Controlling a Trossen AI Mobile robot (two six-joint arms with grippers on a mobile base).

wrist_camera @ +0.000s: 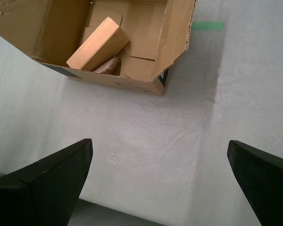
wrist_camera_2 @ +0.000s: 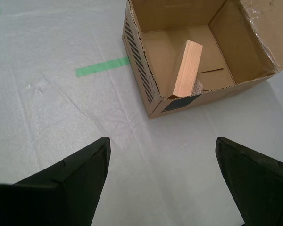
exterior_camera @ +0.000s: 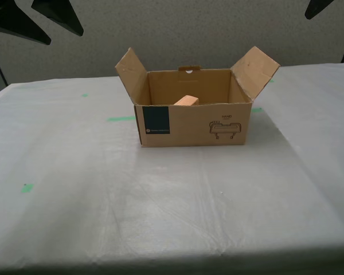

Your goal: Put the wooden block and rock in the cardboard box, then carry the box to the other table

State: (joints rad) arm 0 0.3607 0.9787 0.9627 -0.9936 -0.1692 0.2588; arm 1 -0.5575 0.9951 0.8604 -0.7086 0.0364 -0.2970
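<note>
- My first gripper and my second gripper hang above the table's near part, jaws spread wide, holding nothing.
- The same table carries the cardboard box toward its far edge, flaps open.
- Inside, the wooden block leans tilted, with the rock beneath its lower end.

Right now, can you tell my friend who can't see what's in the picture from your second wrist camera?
An open cardboard box sits on a wrinkled whitish table, with a wooden block leaning inside and a bit of rock showing beside it. My second gripper hangs wide open and empty, apart from the box. Green tape marks the table.
</note>
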